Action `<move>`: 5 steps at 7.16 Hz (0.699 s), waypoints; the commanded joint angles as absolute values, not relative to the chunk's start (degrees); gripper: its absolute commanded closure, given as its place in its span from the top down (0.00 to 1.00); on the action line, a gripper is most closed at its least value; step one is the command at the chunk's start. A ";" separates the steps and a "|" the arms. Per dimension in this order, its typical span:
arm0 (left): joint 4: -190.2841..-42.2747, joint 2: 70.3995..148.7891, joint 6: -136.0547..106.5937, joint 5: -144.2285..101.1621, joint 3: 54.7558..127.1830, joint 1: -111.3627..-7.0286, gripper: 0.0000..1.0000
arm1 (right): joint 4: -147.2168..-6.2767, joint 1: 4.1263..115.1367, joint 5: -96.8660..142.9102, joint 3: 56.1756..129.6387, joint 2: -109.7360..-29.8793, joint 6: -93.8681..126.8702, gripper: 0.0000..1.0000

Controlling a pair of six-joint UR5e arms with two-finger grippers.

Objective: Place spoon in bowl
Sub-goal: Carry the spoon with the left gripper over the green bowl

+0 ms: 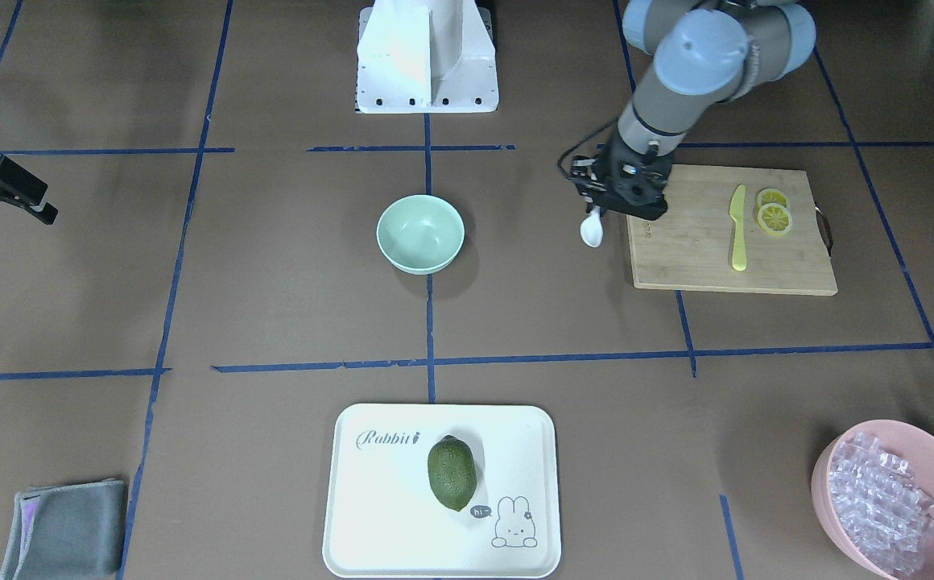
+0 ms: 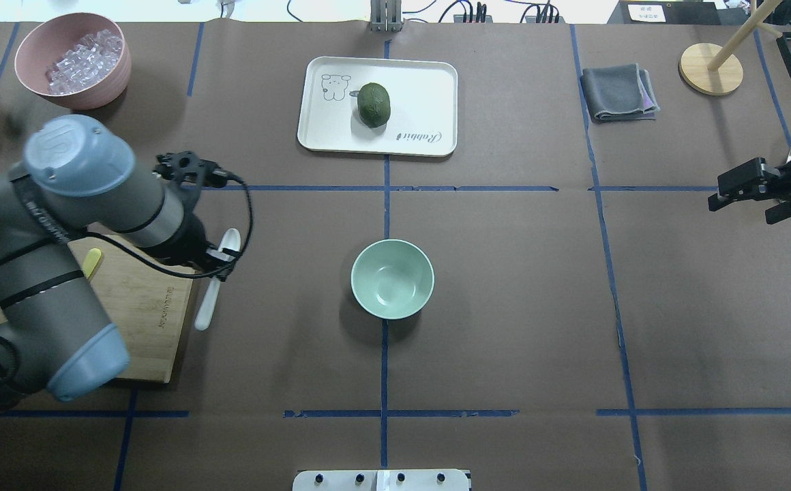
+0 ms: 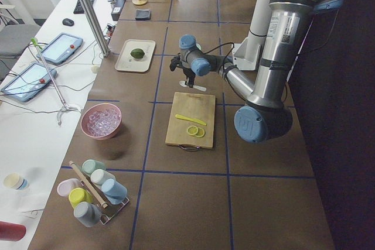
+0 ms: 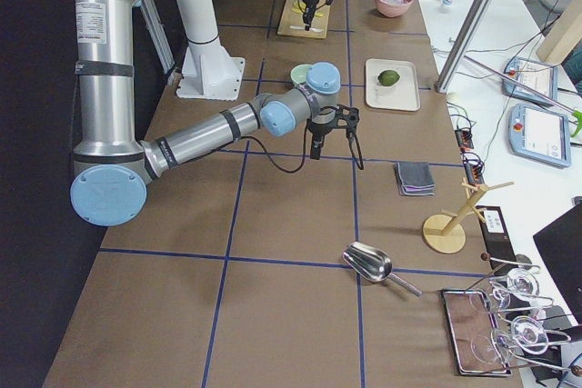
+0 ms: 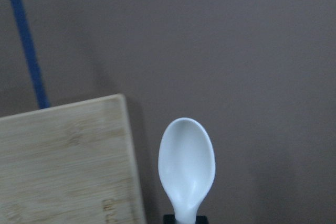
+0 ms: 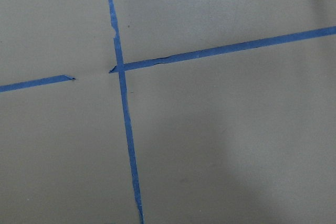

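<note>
I had the small white plastic spoon (image 2: 206,308) in the left pincer (image 2: 217,262), which was closed narrow on the slim handle near the scoop. In the left wrist view the oval scoop jutted out ahead of the pincer, over bare counter just beside the corner of the pale wooden cutting board (image 2: 143,314). It looked lifted clear of the counter, though I could not be sure.

By my reckoning the pick-up was done. The carry and the release were left. The small round mint-green bowl (image 2: 392,283) sat empty mid-counter, and seen from overhead the spoon was at its 9 o'clock, well apart from it.

The right pincer (image 2: 742,208) hung with its fingers wide and nothing in it, far out at the bowl's 3 o'clock.

A yellow plastic knife (image 1: 738,229) and lemon slices (image 1: 774,216) lay on the board. A white rectangular tray (image 2: 423,82) carrying a dark green fruit (image 2: 374,104) was at the bowl's 12 o'clock. A larger pink bowl (image 2: 27,54) of clear cubes was near 10 o'clock, and a folded grey cloth (image 2: 617,92) near 1 o'clock.

None of these lay between spoon and bowl. I judged the only care was the long handle catching the rim on release.
</note>
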State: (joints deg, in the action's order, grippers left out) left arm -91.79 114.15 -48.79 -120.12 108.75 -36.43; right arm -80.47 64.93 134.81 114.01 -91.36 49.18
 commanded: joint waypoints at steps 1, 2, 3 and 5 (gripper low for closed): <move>-90.35 124.75 -49.57 -119.53 102.44 -32.18 0.00 | -80.42 66.79 134.82 114.08 -93.85 45.39 1.00; -90.35 129.50 -49.57 -119.36 97.52 -31.99 0.00 | -80.59 68.10 134.82 114.00 -95.52 41.52 1.00; -90.44 133.81 -49.57 -118.40 93.90 -31.56 0.00 | -80.60 68.55 134.82 113.99 -96.15 40.27 1.00; -90.44 139.10 -49.40 -118.13 87.66 -30.42 0.00 | -80.33 68.64 134.82 114.43 -96.59 40.25 1.00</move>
State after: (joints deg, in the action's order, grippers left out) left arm -90.43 135.37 -49.53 -118.37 91.94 -31.32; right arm -80.45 68.46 134.82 114.18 -96.22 40.58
